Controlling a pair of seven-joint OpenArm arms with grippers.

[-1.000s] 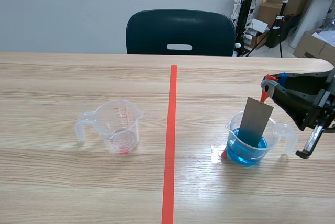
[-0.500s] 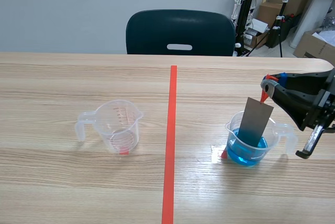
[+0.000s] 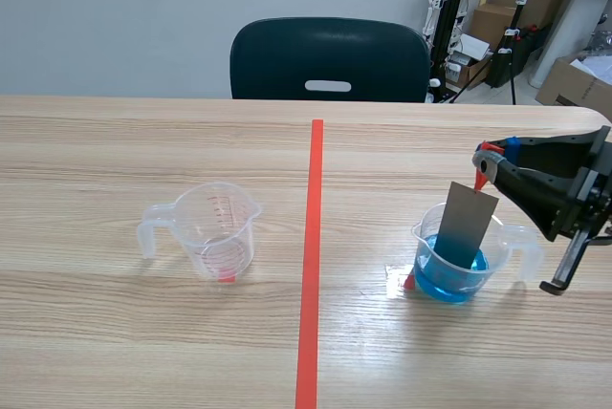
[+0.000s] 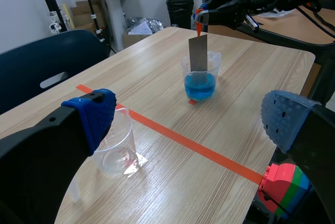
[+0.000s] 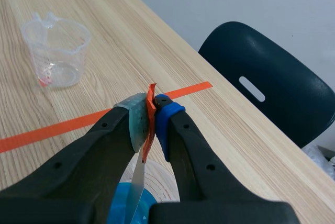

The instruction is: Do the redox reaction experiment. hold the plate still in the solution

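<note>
Wooden table (image 3: 143,333) with an orange tape line down the middle; a dark chair (image 3: 329,60) is set behind it. Right of the line, a cup (image 3: 524,247) of blue solution (image 3: 459,280) is noted. The grey plate (image 3: 468,226) is stood tilted in it, lower end dipped in the blue. Its orange-tabbed top edge is clenched by the right gripper (image 3: 483,162). The left gripper (image 4: 191,122) is released, fingers wide apart, close by an empty cup (image 3: 217,229) left of the line.
</note>
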